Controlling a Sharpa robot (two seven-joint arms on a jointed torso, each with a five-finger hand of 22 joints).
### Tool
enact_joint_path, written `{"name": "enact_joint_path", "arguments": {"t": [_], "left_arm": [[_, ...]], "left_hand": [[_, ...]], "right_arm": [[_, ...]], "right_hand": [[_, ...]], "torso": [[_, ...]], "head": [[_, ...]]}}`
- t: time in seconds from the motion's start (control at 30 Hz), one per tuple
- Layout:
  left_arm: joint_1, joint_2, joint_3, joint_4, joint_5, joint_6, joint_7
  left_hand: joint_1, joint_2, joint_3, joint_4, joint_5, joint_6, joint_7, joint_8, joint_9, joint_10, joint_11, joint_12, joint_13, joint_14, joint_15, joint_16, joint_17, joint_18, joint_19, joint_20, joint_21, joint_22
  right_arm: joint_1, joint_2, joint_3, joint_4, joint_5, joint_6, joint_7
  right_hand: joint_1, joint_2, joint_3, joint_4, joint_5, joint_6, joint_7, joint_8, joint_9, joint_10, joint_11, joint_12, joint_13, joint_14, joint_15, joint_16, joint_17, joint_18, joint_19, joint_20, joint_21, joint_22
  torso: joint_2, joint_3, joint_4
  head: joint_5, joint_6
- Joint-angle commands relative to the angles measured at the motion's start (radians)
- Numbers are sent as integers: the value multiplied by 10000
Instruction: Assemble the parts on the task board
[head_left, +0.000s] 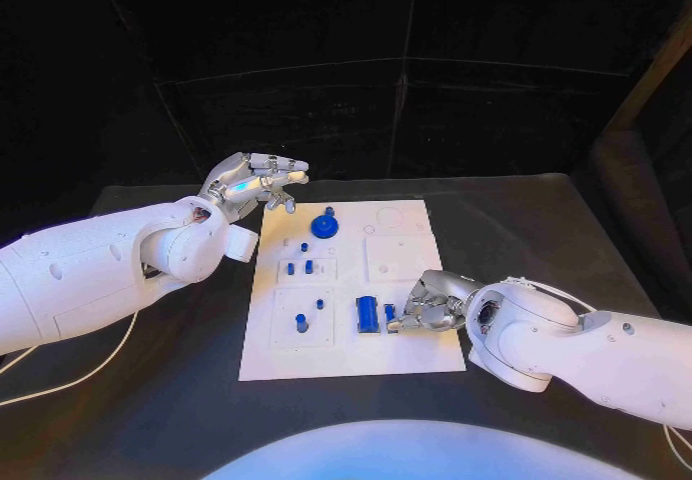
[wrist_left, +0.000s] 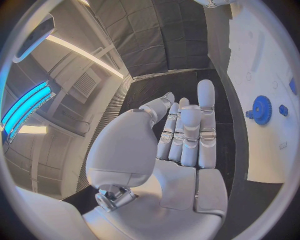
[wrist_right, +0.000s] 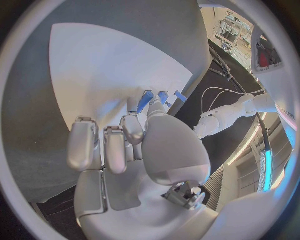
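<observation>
task board (head_left: 411, 355) lies mid-frame on the black counter (head_left: 548, 215), its blue block (head_left: 369, 314) upright-long just left of the right hand (head_left: 421, 310), whose fingers touch it, grip unclear, while the left hand (head_left: 255, 180) hovers open upper left.

1. Your left arm comes in from the left side, its left robot hand (head_left: 257, 182) raised with the palm open and fingers (wrist_left: 207, 120) extended side by side, holding nothing.
2. Your right arm reaches in from the right, its right robot hand (head_left: 421, 307) lowered, fingers (wrist_right: 81, 145) curled downward.
3. Whether the right robot hand grips anything cannot be told.
</observation>
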Motion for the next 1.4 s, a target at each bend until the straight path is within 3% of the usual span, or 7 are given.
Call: {"name": "enact_joint_path", "arguments": {"t": [0.03, 0.63, 0.97, 1.03, 1.13, 1.17, 1.4], "left_arm": [[12, 8, 4, 2, 15, 114, 15], [12, 34, 4, -33, 15, 108, 11], [4, 85, 2, -105, 603, 158, 28], [-7, 127, 0, -164, 894, 178, 75], [-33, 238, -1, -367, 1191, 207, 172], [-41, 285, -1, -459, 1265, 200, 202], [-125, 617, -3, -1119, 1676, 46, 411]], "left_hand": [[50, -14, -1, -40, 37, -36, 34, 40, -2, -58, 25, 59, -10, -57, 9, -42, -12, 142, -8, 39, -49, -17], [50, -14, -1, -40, 37, -36, 34, 40, -2, -58, 25, 59, -10, -57, 9, -42, -12, 142, -8, 39, -49, -17], [-38, -35, -53, -1, 26, -51, 47, 56, -2, -83, 42, 101, -13, -86, 24, -55, -78, 135, 1, 47, -83, -42], [-138, -75, -124, 53, 23, -78, 48, 52, -6, -111, 50, 108, -17, -105, 37, -68, -118, 132, -4, 58, -107, -58], [-326, -153, -318, 166, 23, -127, 39, 53, -7, -139, 49, 149, -14, -416, 66, -377, -711, 131, -107, 87, -228, -129], [-346, -172, -405, 189, 25, -151, 36, 58, -7, -166, 52, 167, -15, -817, 84, -767, -1347, 130, -261, 109, -369, -205], [-272, -52, -770, 338, 20, -256, 125, 50, -23, -362, 264, -229, -111, -2794, 504, -4017, -2969, 53, -2330, 502, -2344, -1411]], "right_arm": [[11, 79, -2, -90, -160, 72, 54], [13, 110, 0, -201, -99, -531, 625], [312, -278, 10, -527, 3376, -1593, 4072], [498, -250, 11, -880, 4508, -1793, 4794], [798, -41, 13, -1747, 6765, -2011, 6115], [875, 67, 13, -2067, 7431, -1991, 6515], [1158, 942, 21, -4231, 10240, -1744, 8608]], "right_hand": [[57, 82, -8, -58, 56, 79, -3, 43, 20, 47, -40, 54, 12, 732, -40, 67, 927, -160, 68, -30, 56, 16], [27, 80, -126, -79, 45, 51, 12, 24, 28, 43, -32, 39, 6, 725, -40, 46, 894, -151, 48, -32, 29, -28], [186, 72, -417, -204, 189, -1046, 399, -570, -165, -562, 294, -912, -791, 435, 216, -739, -286, 142, -630, 161, -959, -1587], [373, 153, -425, -331, 371, -1156, 470, -621, -176, -1209, 348, -2027, -1749, 144, 273, -1494, -1302, 379, -1207, 226, -1853, -2895], [906, 436, -392, -650, 626, -1365, 679, -720, -198, -3008, 521, -4899, -4106, -1285, 458, -5138, -5345, 981, -3063, 381, -5024, -6764], [1042, 548, -372, -718, 630, -1443, 722, -764, -215, -3186, 637, -5266, -4433, -1731, 535, -6471, -6618, 992, -3221, 463, -5514, -7092], [1999, 1012, -253, -1161, 194, -1696, 1159, -1116, -593, -3829, 1130, -7873, -7051, -2366, 1018, -9439, -8044, 974, -3587, 928, -7804, -8601]], "torso": [[-2, 1, 3], [-12, 10, -7], [-139, -20, 6], [-215, -36, 2], [-394, -96, -10], [-442, -114, -17], [-799, -206, -86]], "head": [[2, -1], [19, 9], [-46, 293], [-62, 351], [-121, 561], [-129, 621], [-159, 1128]]}}
